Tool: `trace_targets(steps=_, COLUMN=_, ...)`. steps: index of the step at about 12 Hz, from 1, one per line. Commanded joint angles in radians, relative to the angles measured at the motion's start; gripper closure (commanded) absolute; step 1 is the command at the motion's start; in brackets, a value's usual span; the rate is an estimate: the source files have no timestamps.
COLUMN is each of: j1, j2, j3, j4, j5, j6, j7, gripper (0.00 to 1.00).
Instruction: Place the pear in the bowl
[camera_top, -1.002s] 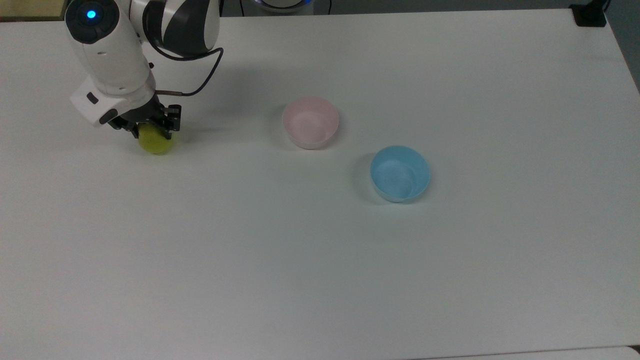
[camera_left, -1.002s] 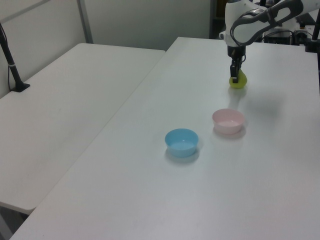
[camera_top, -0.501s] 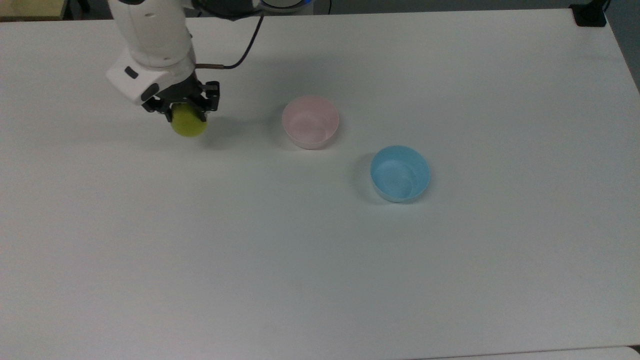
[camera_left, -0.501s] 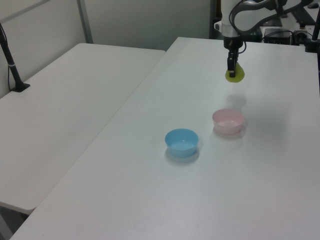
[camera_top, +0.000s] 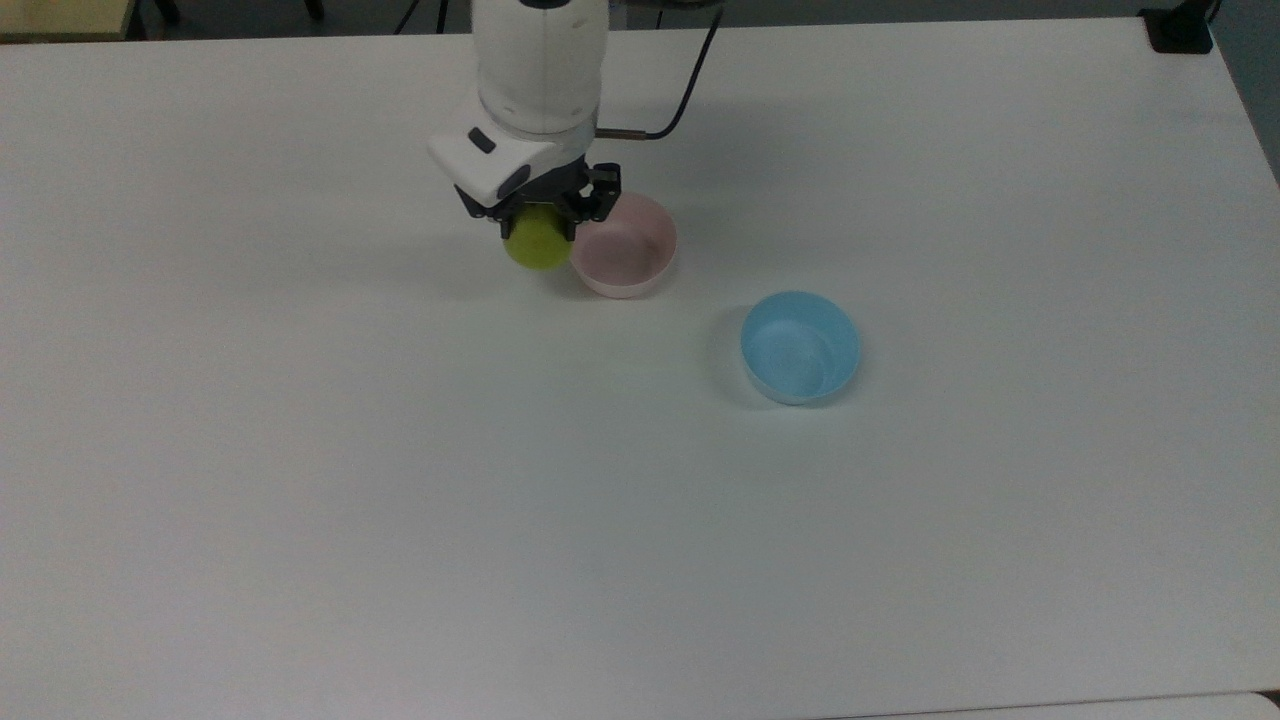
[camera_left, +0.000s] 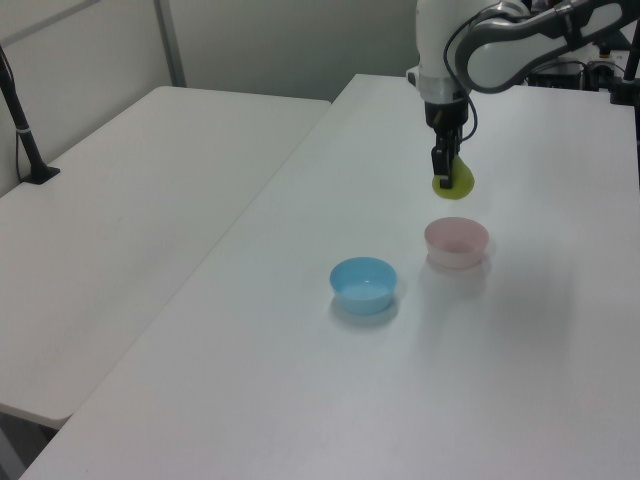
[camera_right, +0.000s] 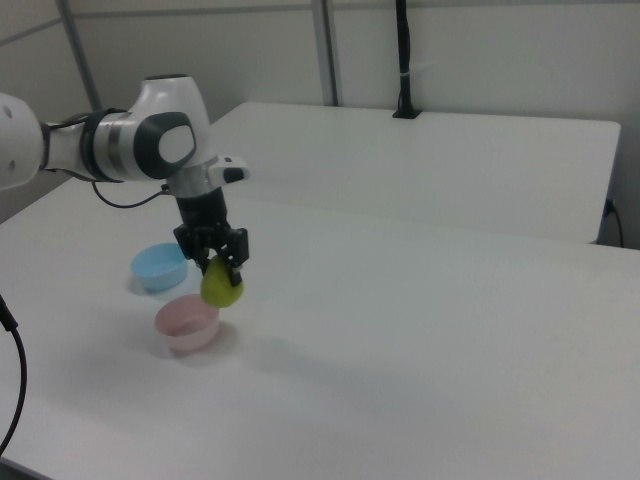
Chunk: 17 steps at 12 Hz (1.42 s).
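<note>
The table (camera_top: 400, 500) carries the pink bowl (camera_top: 630, 255), with a blue bowl (camera_top: 800, 347) well apart from it. The arm (camera_right: 130, 145) reaches down near the pink bowl, wrist vertical. Its gripper (camera_top: 540, 215) is clamped on the pear (camera_top: 535, 245), held clear above the table just beside the pink bowl's rim, likely for lowering in.

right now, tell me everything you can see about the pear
The pear is small, rounded and yellow-green with a smooth, matte skin; its stem is hidden by the gripper, whose black fingers are shut on its upper part. It hangs in the air, clear of the white table, touching nothing else. In the top view it sits just left of the pink bowl, overlapping its rim; the right view shows it above and slightly right of that bowl, not yet inside it.
</note>
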Motion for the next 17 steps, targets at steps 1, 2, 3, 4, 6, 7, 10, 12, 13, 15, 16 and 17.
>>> trace_targets(steps=1, j1=0.081, j2=-0.026, j3=-0.010, j4=-0.062, j5=-0.008, j6=0.007, j7=0.087, gripper=0.61)
trace_targets(steps=2, j1=0.104, j2=-0.022, j3=-0.010, j4=-0.077, j5=-0.007, j6=0.019, j7=0.095, gripper=0.60)
trace_targets(steps=3, j1=0.112, j2=-0.017, j3=-0.010, j4=-0.097, j5=-0.007, j6=0.051, j7=0.108, gripper=0.60)
trace_targets(steps=4, j1=0.114, j2=-0.011, j3=-0.010, j4=-0.106, j5=-0.008, j6=0.072, j7=0.116, gripper=0.58)
trace_targets(steps=6, j1=0.131, j2=0.015, j3=-0.008, j4=-0.111, j5=-0.007, j6=0.097, j7=0.130, gripper=0.54)
trace_targets(steps=7, j1=0.134, j2=0.032, j3=-0.008, j4=-0.109, j5=-0.008, j6=0.114, j7=0.132, gripper=0.53)
trace_targets(steps=10, j1=0.134, j2=0.046, j3=-0.007, j4=-0.106, j5=-0.007, j6=0.128, j7=0.132, gripper=0.25)
trace_targets(steps=12, j1=0.134, j2=0.035, j3=-0.007, j4=-0.100, j5=-0.007, j6=0.114, j7=0.132, gripper=0.00)
trace_targets(steps=13, j1=0.134, j2=0.026, j3=-0.007, j4=-0.096, j5=-0.007, j6=0.108, j7=0.132, gripper=0.00)
trace_targets(steps=15, j1=0.131, j2=-0.009, j3=-0.007, j4=-0.062, j5=-0.007, j6=0.054, j7=0.122, gripper=0.00)
trace_targets(steps=16, j1=0.126, j2=-0.023, j3=-0.007, j4=-0.038, j5=-0.007, j6=0.015, j7=0.118, gripper=0.00)
trace_targets(steps=17, j1=0.119, j2=-0.037, j3=-0.007, j4=-0.010, j5=-0.007, j6=-0.016, j7=0.112, gripper=0.00)
